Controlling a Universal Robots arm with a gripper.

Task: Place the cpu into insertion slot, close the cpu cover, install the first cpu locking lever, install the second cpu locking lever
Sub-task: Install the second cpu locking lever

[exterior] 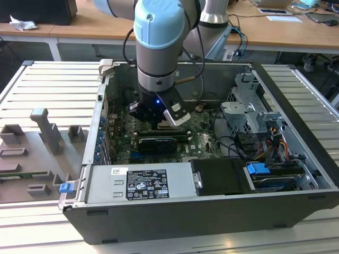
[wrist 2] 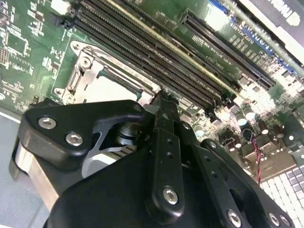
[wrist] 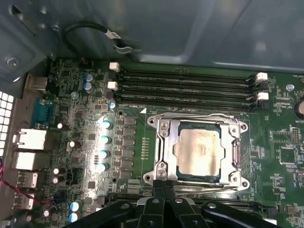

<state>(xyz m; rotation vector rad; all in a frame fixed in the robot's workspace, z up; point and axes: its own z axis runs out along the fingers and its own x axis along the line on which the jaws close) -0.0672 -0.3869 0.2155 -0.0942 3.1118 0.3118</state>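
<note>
Silvery metal catches the light where the cpu point(wrist: 198, 151) lies flat in its socket on the green motherboard point(wrist: 85, 128), with the cpu cover point(wrist: 166, 151) already folded down around it, its window framing the chip's top. So the placing and the cover look done to you; the levers are the matter now. A thin bright rod, probably one locking lever point(wrist: 209, 189), runs along the socket edge nearest the gripper point(wrist: 164, 186), though the first wrist view is too crowded there for you to be sure it is latched.

The gripper's two black fingers are pressed together, tips touching and pinching nothing, and they sit right at that socket edge. In the second wrist view the same tips point(wrist 2: 164, 97) meet just beside the socket frame and the row of black memory slots point(wrist 2: 156, 57).

In the exterior view the arm reaches down into the open computer case point(exterior: 159, 217).

To do this well, push with the closed tips on the lever only, keep off the chip's face, and guide the rod sideways under its hook rather than forcing it straight down.
</note>
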